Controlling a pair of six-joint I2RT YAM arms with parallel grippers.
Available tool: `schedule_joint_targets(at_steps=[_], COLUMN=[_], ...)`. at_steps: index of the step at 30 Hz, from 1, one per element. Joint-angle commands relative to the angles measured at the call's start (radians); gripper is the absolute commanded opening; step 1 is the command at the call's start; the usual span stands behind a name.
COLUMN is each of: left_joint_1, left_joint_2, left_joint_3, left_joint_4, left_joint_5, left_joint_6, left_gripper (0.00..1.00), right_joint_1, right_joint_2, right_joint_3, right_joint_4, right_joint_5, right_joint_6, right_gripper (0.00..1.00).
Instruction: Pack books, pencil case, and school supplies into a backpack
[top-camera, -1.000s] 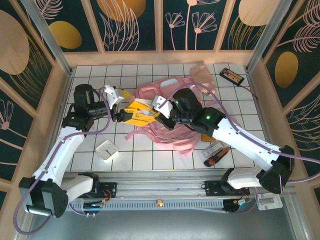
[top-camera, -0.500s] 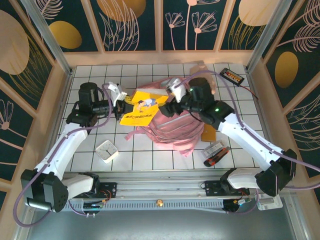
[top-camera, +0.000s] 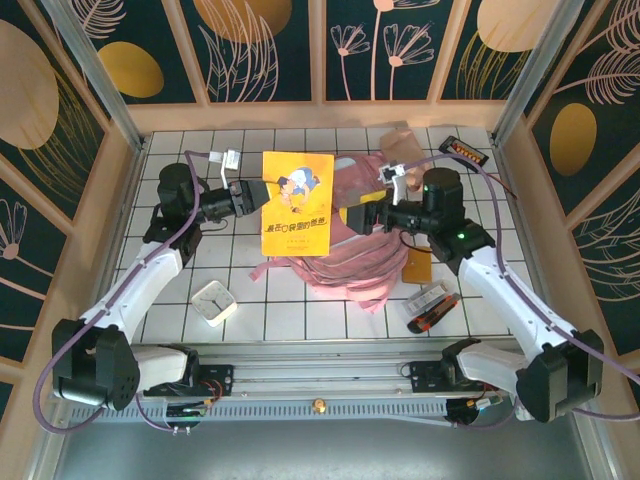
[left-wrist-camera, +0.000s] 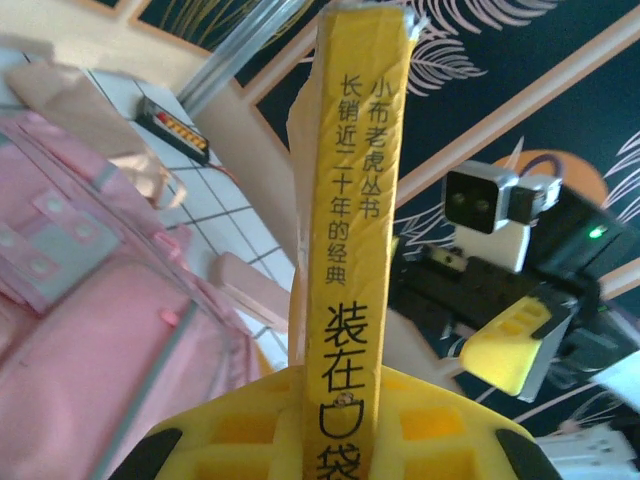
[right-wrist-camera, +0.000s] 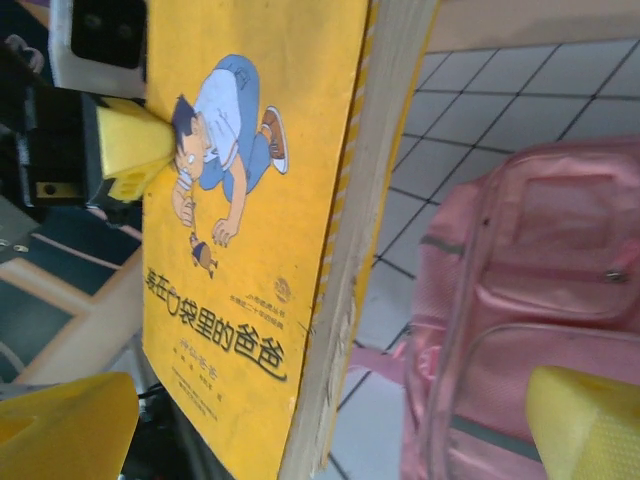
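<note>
Yellow booklet (top-camera: 297, 203) aloft beside pink backpack (top-camera: 352, 268)

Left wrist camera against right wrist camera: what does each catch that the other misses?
Left wrist: the yellow booklet seen edge-on as a narrow printed strip, with the black device with orange buttons, the beige pencil case and the open right gripper beyond it.
Right wrist: the booklet's front cover with its cartoon boy, and the left gripper pinching the cover's far edge.
Both: the booklet and the pink backpack beside it.
</note>
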Motion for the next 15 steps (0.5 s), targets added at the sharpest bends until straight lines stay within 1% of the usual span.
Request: schedule_joint_targets(at_steps=[1, 4, 6, 12, 15], left_joint_1=[0.004, 0.005, 0.004, 0.005, 0.003], left_joint_2=[-0.041, -0.047, -0.047, -0.052, -0.052], left_joint_3=[-0.012, -0.02, -0.019, -0.038, -0.044], left_joint_4=[0.171, 0.222, 0.214, 0.312, 0.349], left_joint_5=[0.05, 0.062, 0.067, 0.081, 0.085], left_joint_6=[-0.219, -0.277, -0.282, -0.357, -0.383], left_gripper=[0.0, 0.0, 0.0, 0.0, 0.0], right_joint_1=[0.023, 0.034, 0.041, 0.071, 0.079], right_joint_2=[0.04, 0.089, 0.122, 0.199, 0.23], right_joint_3=[0.009, 0.017, 0.027, 0.065, 0.057], right_joint_4=[0.165, 0.225, 0.267, 0.308, 0.397], right_joint_5=[-0.112, -0.134, -0.153, -0.164, -0.211], right_joint_6=[0.104, 0.137, 0.162, 0.186, 0.245], right_gripper=[0.99, 0.99, 0.99, 0.99, 0.99])
